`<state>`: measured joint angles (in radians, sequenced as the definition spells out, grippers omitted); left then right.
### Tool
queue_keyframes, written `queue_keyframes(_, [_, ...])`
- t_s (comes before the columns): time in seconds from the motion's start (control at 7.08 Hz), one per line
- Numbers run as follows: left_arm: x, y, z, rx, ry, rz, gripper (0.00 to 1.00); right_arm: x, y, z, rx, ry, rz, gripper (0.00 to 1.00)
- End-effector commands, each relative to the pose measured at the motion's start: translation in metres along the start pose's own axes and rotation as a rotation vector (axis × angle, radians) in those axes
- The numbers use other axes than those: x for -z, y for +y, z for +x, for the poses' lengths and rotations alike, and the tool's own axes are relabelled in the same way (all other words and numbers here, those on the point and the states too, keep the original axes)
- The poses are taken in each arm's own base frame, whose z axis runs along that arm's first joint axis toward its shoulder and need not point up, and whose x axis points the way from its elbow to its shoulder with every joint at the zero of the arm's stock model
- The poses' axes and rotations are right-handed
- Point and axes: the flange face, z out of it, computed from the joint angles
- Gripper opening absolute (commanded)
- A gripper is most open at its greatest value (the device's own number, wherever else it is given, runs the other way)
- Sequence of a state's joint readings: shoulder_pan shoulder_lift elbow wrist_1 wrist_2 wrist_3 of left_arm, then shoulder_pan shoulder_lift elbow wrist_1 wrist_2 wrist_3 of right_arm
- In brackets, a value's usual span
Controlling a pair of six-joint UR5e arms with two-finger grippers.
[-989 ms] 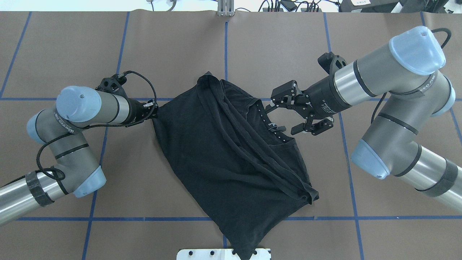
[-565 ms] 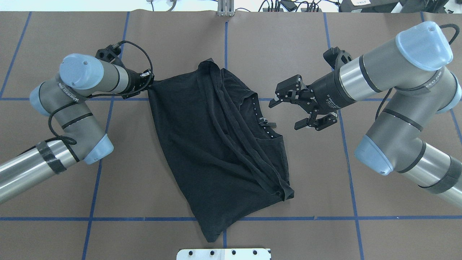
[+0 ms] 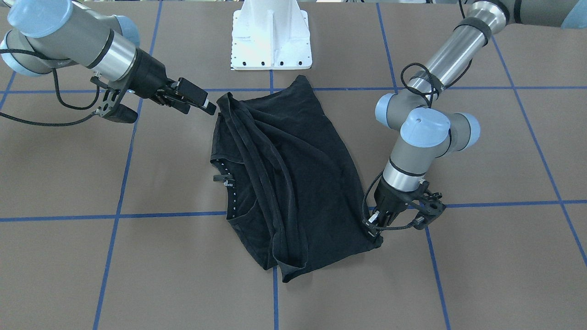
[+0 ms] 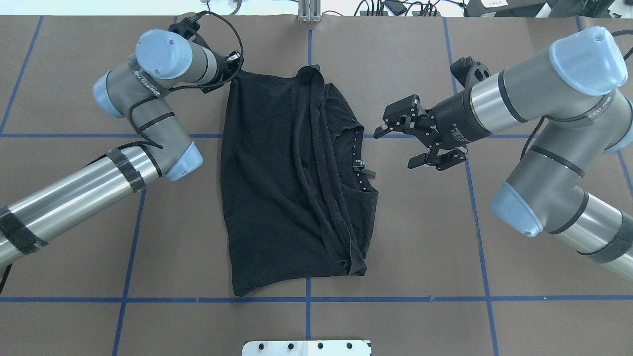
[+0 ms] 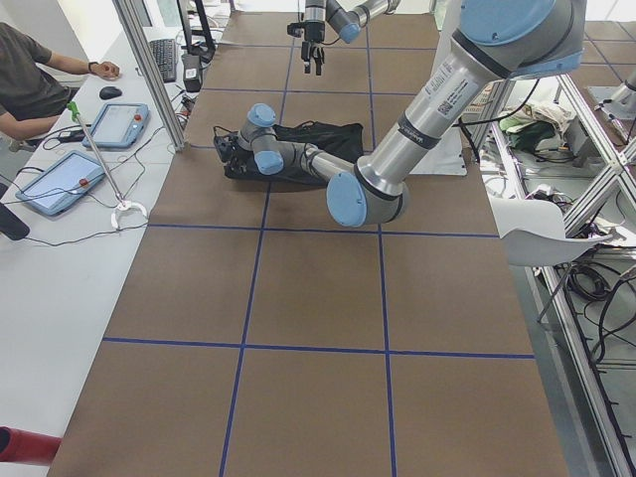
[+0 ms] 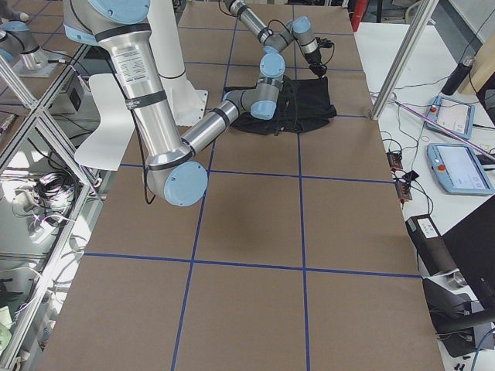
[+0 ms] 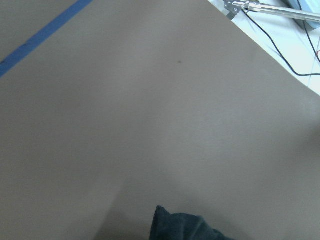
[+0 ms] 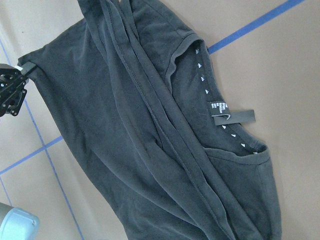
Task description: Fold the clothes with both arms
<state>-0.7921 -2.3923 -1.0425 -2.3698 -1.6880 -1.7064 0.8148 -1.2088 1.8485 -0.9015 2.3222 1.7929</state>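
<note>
While the small black left gripper (image 4: 233,68) pinched the crumpled black T-shirt's (image 4: 267,198) far corner, flattening seemed underway; the gaping right gripper (image 4: 394,150) would next need a collar-side grasp.

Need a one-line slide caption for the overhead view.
Left gripper pinches the far-left corner of the black T-shirt on the table; right gripper hovers open beside its collar.

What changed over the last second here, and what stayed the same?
The left gripper, clamped on a corner of the black short-sleeved T-shirt, pulled away from the robot, dragging the shirt along and straightening it. The right gripper barely moved and is still open and empty beside the shirt.
</note>
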Motion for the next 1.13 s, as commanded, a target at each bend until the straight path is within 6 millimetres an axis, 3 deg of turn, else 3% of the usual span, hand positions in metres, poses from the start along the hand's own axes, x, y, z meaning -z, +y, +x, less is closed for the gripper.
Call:
queue_keyframes(0.0, [-0.021, -0.007, 0.018, -0.005, 0.065, 0.05, 0.0, 0.005, -0.007, 0.007, 0.01, 0.004, 0.014, 1.0])
queue_keyframes(0.57, [-0.02, -0.023, 0.018, 0.0, 0.077, 0.082, 0.0, 0.007, -0.008, 0.011, 0.066, 0.007, 0.019, 1.0])
queue_keyframes(0.71, [-0.017, -0.029, 0.019, -0.025, 0.078, 0.09, 0.78, 0.007, -0.009, 0.011, 0.067, 0.004, 0.038, 1.0])
queue_keyframes(0.85, [-0.011, -0.04, 0.023, -0.033, 0.085, 0.097, 1.0, 0.007, -0.012, 0.011, 0.079, 0.001, 0.063, 1.0])
queue_keyframes(0.99, [0.005, -0.066, 0.028, -0.083, 0.099, 0.106, 1.0, 0.0, -0.009, 0.013, 0.131, 0.008, 0.07, 1.0])
